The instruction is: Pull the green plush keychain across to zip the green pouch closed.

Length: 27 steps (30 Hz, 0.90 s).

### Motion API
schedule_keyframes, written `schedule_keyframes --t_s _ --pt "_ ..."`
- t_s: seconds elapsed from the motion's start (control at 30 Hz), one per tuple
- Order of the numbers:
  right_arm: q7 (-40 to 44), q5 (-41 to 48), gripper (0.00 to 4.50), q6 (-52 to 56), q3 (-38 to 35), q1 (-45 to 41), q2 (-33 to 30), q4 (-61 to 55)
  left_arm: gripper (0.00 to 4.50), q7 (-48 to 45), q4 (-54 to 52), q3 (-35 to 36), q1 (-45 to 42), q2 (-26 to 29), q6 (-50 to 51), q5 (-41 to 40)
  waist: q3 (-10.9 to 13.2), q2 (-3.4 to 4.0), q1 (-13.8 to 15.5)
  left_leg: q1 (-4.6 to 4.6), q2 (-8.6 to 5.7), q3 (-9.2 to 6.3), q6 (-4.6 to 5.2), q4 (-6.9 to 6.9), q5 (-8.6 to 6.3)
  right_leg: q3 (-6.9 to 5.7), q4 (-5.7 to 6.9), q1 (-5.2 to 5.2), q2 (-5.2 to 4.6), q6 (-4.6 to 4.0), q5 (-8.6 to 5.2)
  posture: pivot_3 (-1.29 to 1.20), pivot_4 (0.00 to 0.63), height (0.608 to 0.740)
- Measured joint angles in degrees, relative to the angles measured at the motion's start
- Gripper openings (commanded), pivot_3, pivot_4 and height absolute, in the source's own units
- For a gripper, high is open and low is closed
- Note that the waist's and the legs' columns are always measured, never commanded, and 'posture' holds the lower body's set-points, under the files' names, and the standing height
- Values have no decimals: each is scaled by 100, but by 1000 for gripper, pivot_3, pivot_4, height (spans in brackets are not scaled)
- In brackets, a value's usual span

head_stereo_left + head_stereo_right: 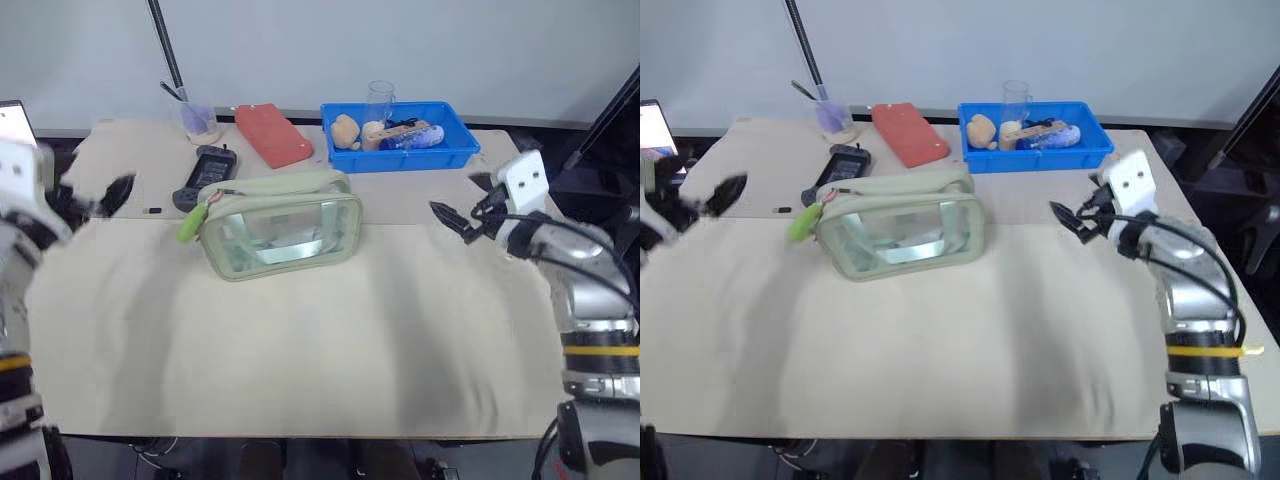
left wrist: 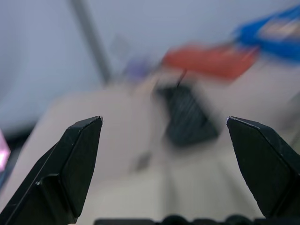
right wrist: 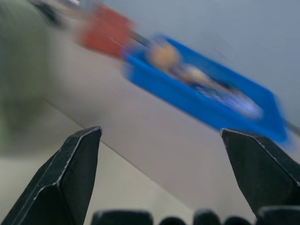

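1. Beige tabletop (image 1: 300, 370) fills the frame's centre, with a pale wall behind it.
2. One pouch (image 1: 282, 237) sits left of centre; its single keychain (image 1: 190, 224) hangs at its left end.
3. One red case (image 1: 272, 134), one black device (image 1: 205, 176) and one cup (image 1: 198, 120) lie at upper left.
4. One blue tray (image 1: 448, 152) at upper centre holds a tan toy (image 1: 345, 130), a clear glass (image 1: 379, 100) and other small things.
5. Left gripper (image 1: 100, 197) hovers at the left edge, fingers spread, nothing between them.
6. Right gripper (image 1: 462, 208) hovers at right, fingers spread, nothing between them.
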Motion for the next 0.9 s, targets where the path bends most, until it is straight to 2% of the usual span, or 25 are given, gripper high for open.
schedule_keyframes --t_s 0.13,0.27,0.4,0.5,0.6,0.83,0.87,0.9 --pt "512 817 4487 1049 223 -703 -74 -906 4500 -579 -706 -1254 -1252 -98 726 -175 0 -1 -4 -8 -1 0 1 -1 -1 -1 0 -4 2 -1 -1 0 150 740" --pt "531 1139 4487 1687 392 -933 -51 -1359 4500 -1164 -1044 -2332 -1678 -152 817 80 0 0 -49 -5 1 0 2 -9 -1 8 3 -14 8 -5 -2 0 150 740" --pt "432 1423 4487 2114 440 -922 0 -1819 4500 -1586 -587 -3366 -1637 -38 -186 1309 0 0 -44 -5 13 0 3 -13 -1 10 13 -23 23 -13 -4 0 150 740" --pt "352 1527 4487 2279 444 -854 -84 -2144 4500 -1799 65 -3683 -1676 -33 -904 1980 0 0 -20 -11 15 0 3 -9 -1 9 10 -24 24 -11 -5 0 150 740" --pt "287 1532 4500 2361 443 -678 -203 -2307 3649 -2049 508 -3706 -1802 -38 -1456 2350 0 0 -4 -28 11 1 3 1 -1 10 5 -31 19 -11 -3 0 150 740" --pt "125 1529 4500 2399 435 -483 -283 -2487 301 -2385 919 -3699 -1852 -196 -2166 2713 0 0 7 -34 6 0 3 12 -1 10 6 -30 13 -8 -2 0 150 740" --pt "113 1530 4500 2399 434 -483 -299 -2502 12 -2424 933 -3697 -1851 -211 -2237 2718 0 0 6 -34 6 0 3 12 -1 9 7 -30 13 -8 -2 0 150 740" --pt "111 1531 4500 2399 434 -483 -312 -2511 12 -2458 953 -3684 -1852 -229 -2289 2719 0 0 6 -34 7 0 3 12 -1 9 8 -30 14 -7 -2 0 150 740"
